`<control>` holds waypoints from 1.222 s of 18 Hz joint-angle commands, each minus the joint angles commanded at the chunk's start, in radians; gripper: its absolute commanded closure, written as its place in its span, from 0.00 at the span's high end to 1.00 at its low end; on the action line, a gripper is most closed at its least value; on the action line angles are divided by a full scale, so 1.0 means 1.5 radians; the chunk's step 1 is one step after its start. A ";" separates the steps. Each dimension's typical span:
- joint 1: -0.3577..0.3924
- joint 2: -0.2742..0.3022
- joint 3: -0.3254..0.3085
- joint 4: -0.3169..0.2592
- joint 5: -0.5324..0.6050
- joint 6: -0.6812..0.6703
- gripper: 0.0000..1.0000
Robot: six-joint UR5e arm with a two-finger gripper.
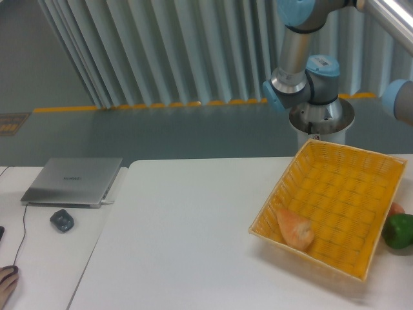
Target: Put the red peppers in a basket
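The yellow woven basket (pixel 361 174) sits on the right of the white table, tilted in the view. An orange-tan bread-like lump (pixel 295 229) lies in its near left corner. A small reddish patch (pixel 395 208) shows just outside the basket's right rim, above the green pepper; it may be the red pepper, mostly hidden by the rim and the frame's edge. The arm's base (pixel 321 116) stands behind the basket, and its links run out of the frame at the top and right. The gripper is out of view.
A green bell pepper (pixel 399 230) lies at the right edge, next to the basket. A closed grey laptop (pixel 73 181), a small dark mouse-like object (pixel 62 220) and a cable lie on a separate table at the left.
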 joint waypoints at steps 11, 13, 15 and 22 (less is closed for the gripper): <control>0.006 -0.040 -0.023 0.073 0.052 0.050 1.00; 0.004 -0.046 -0.024 0.076 0.052 0.049 1.00; 0.004 -0.051 -0.025 0.078 0.052 0.048 1.00; 0.003 -0.068 -0.025 0.096 0.053 0.044 1.00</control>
